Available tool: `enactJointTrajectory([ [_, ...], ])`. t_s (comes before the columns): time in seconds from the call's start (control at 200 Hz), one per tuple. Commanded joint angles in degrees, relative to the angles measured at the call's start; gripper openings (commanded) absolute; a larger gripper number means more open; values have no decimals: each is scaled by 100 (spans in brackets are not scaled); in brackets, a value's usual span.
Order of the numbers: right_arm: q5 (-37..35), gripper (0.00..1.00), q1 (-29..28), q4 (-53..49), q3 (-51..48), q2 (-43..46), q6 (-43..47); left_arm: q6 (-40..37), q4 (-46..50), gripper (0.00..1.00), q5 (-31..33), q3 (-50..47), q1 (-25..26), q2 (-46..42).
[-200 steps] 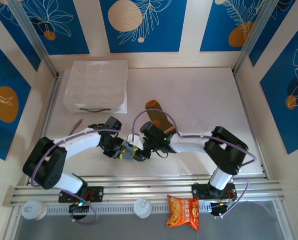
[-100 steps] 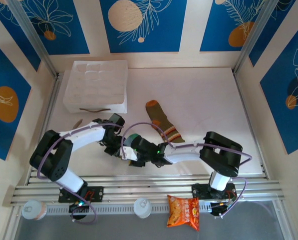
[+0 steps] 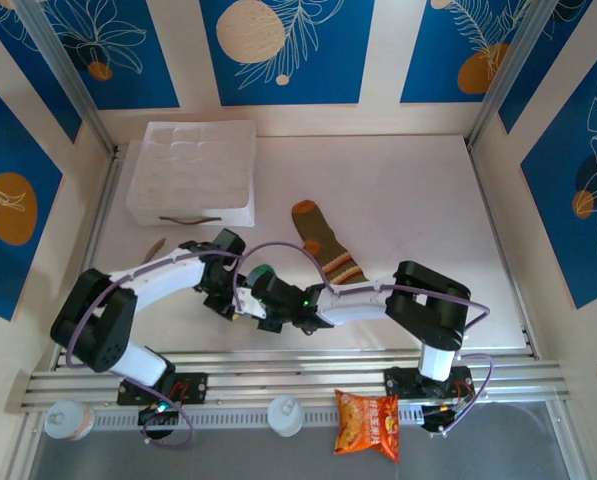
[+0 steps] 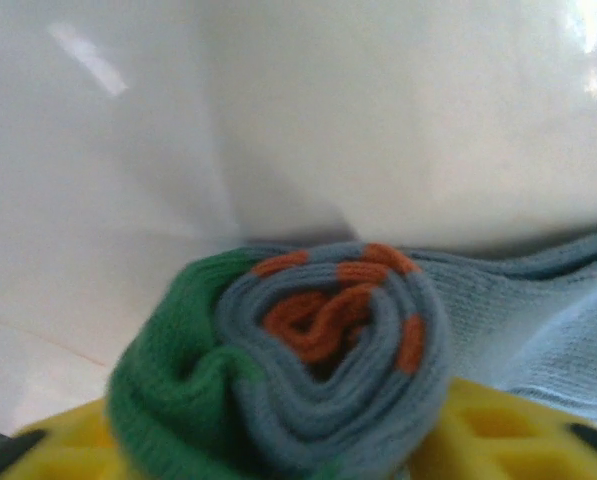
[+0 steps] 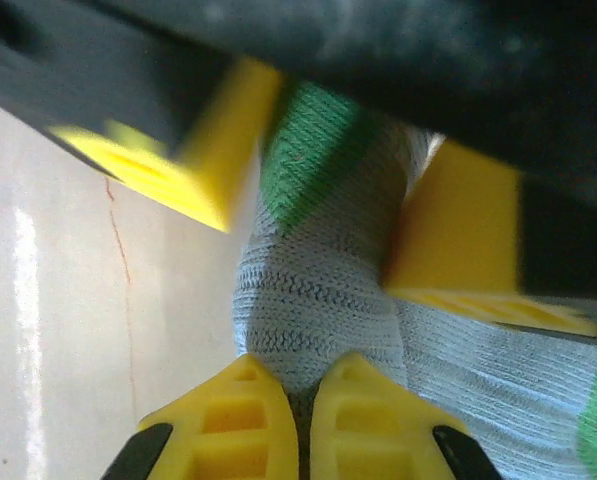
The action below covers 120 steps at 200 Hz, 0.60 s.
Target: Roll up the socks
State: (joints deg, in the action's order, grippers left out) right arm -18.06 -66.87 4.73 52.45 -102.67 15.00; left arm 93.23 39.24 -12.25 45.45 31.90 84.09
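The grey-blue sock point(image 4: 323, 345) is wound into a tight roll, seen end-on with its green heel and orange stripes; its loose part trails right. Two yellow fingers point(image 5: 456, 225) of my left gripper point(image 3: 236, 298) flank the roll, opening around it. My right gripper point(image 5: 303, 388) meets it head-on, its fingertips pinched on the sock's fabric point(image 5: 313, 300). In the top view the two grippers touch near the table's front, a green patch of the sock point(image 3: 261, 272) between them. The olive-brown sock point(image 3: 328, 248) lies flat behind the right arm, with nothing touching it.
A white foam tray point(image 3: 191, 170) stands at the back left, a brown strap point(image 3: 190, 220) at its front edge. An orange snack packet point(image 3: 368, 422) lies on the front rail. Metal frame posts run along both sides.
My right arm has shifted slightly beside the left gripper, uncovering more of the olive-brown sock. The left gripper has stayed at about the same spot with the roll.
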Motion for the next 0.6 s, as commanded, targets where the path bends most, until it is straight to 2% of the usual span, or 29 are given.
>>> enactJointTrajectory([
  [0.0,496,0,279,-987,-469,-507,-882,101,477,66,208,-223,-129,-579],
  [0.115,1196,0,533,-938,-697,-600,-1270,-109,465,80,358,-258,-333,-1067],
  [0.19,1408,0,649,-859,-810,-656,-1460,-323,387,88,429,-281,-445,-1285],
  [0.235,1610,0,742,-831,-856,-688,-1554,-423,305,90,443,-317,-489,-1400],
  [0.405,2230,0,1105,-902,-825,-1024,-1939,-811,-32,87,374,-429,-536,-1628],
  [0.595,2869,0,1578,-1015,-728,-1417,-2370,-1071,-709,72,31,-700,-531,-1614],
])
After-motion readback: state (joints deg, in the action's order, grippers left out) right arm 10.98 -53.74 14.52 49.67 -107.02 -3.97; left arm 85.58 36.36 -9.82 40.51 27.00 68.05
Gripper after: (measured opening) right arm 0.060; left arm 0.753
